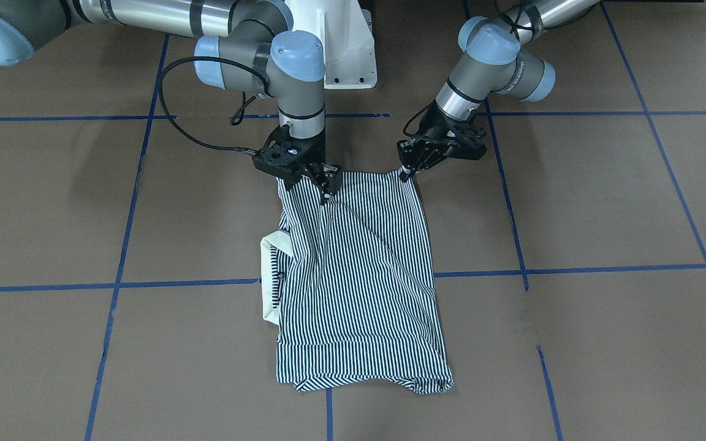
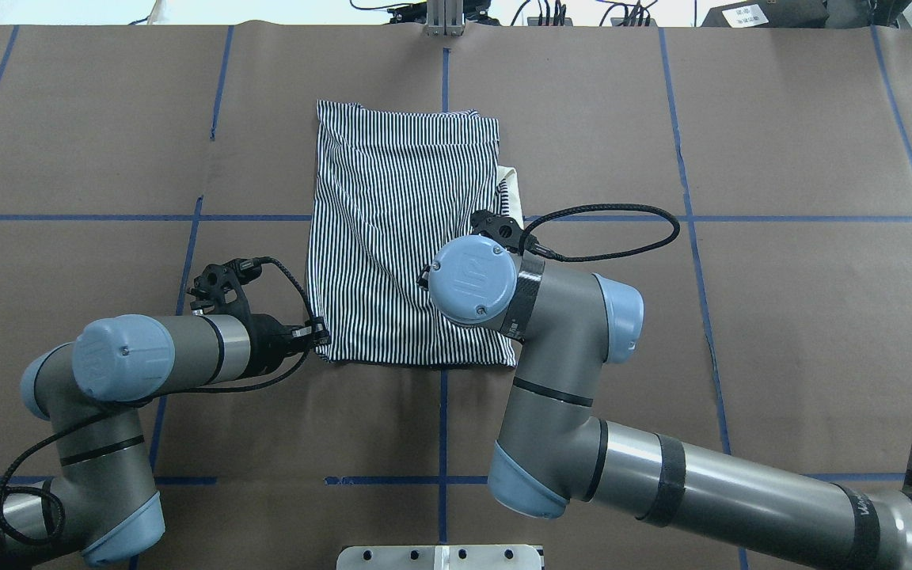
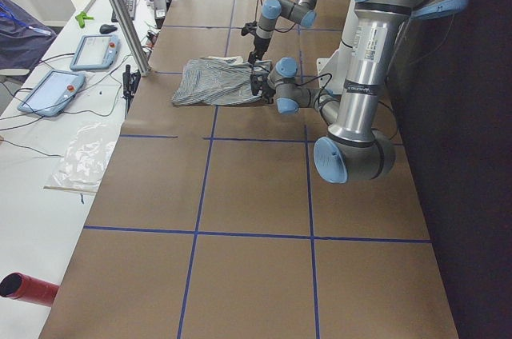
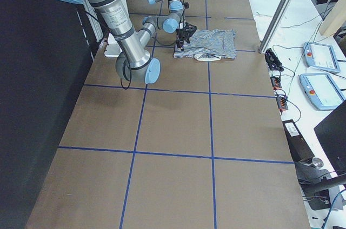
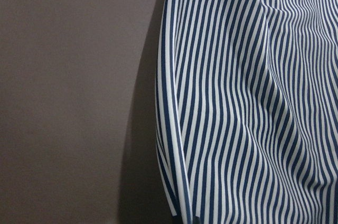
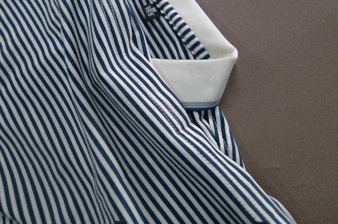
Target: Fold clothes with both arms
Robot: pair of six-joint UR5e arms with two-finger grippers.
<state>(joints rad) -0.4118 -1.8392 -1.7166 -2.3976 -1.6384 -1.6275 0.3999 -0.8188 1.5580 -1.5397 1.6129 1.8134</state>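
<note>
The striped polo shirt (image 1: 353, 288) lies folded on the brown table, its cream collar (image 1: 269, 275) poking out at one side. In the overhead view the shirt (image 2: 393, 237) is at the centre and the collar (image 2: 510, 186) is on its right. My left gripper (image 1: 404, 174) is shut on the shirt's near corner, which the overhead view shows as the left one (image 2: 320, 336). My right gripper (image 1: 326, 190) is open over the cloth further along, with a diagonal crease running from it. In the overhead view my right wrist hides its fingers. Both wrist views show striped cloth (image 5: 253, 102) and brown table, and the right one also the collar (image 6: 200, 71).
The white pedestal base (image 1: 344, 49) stands just behind the shirt's near edge. Blue tape lines (image 1: 573, 269) grid the tabletop. Beyond the far table edge an aluminium post (image 3: 120, 11) rises, with teach pendants (image 3: 48, 91) on the side bench.
</note>
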